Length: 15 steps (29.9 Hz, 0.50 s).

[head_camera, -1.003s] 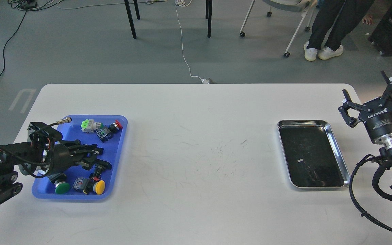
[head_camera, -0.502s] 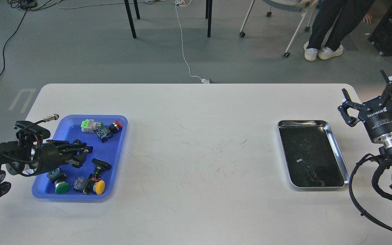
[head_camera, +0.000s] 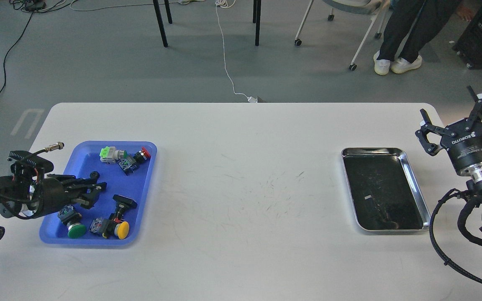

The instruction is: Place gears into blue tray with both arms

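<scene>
While the white tabletop [head_camera: 241,188] stretches between them, the two black robot arms sit at its opposite ends. At the left, the left arm's black claw gripper [head_camera: 92,190] lies low over the rectangular blue plastic tray [head_camera: 147,184], pointing right across its middle; its jaws look dark and close together, and whether they are parted or clenched cannot be told. A tiny black round gear [head_camera: 95,174] lies on the tray floor just beyond the gripper's fingertips, apart from them as far as can be seen. Inside the same tray lie several push-button switches: a green-capped one [head_camera: 73,228] and a yellow-capped one [head_camera: 119,228] near the front rim, a black-capped one [head_camera: 124,202] in the middle, and a red-capped one [head_camera: 142,154] beside a light-green block [head_camera: 107,154] at the far rim. Well apart, at the right, a shiny steel tray with a dark bottom [head_camera: 385,190] rests on the tabletop. Beside it, off the tabletop's right edge, the right arm's black gripper [head_camera: 460,119] points about level toward the far side with its jaws spread wide and holding nothing.
</scene>
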### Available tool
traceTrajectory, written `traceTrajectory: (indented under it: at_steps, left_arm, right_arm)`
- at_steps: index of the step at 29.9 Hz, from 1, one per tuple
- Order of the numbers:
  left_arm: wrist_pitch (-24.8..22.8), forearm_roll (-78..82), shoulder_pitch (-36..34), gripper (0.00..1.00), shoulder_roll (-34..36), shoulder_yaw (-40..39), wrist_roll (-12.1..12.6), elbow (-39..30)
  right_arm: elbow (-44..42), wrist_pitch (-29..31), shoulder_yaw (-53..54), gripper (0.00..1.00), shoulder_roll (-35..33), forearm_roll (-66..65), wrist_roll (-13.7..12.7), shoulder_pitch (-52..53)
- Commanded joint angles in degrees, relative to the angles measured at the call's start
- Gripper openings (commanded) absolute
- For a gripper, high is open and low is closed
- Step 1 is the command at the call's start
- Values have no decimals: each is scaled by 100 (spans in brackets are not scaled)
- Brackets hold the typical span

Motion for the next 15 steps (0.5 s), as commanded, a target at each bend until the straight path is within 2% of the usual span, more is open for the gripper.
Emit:
traceTrajectory:
  at_steps: [1,4,7,11,15]
  left_arm:
    - [-7,-248,-7,75,5,-47,-76,-3]
    - [-16,-687,-51,79,22,-56,-261,-3]
    - [-16,-1406,-121,84,57,-213,-323,-12]
    - [-95,-3241,-261,96,101,-819,-384,-21]
    - [-104,-5053,-393,98,14,-1198,-376,-56]
  right_arm:
    - [1,0,7,99,-5,0,-9,26]
    - [1,0,7,99,-5,-17,-17,140]
    - [-42,0,-19,99,-5,-44,-17,377]
    - [-130,0,-37,99,-5,-53,-26,843]
    - [-122,0,-55,99,13,-53,-26,1186]
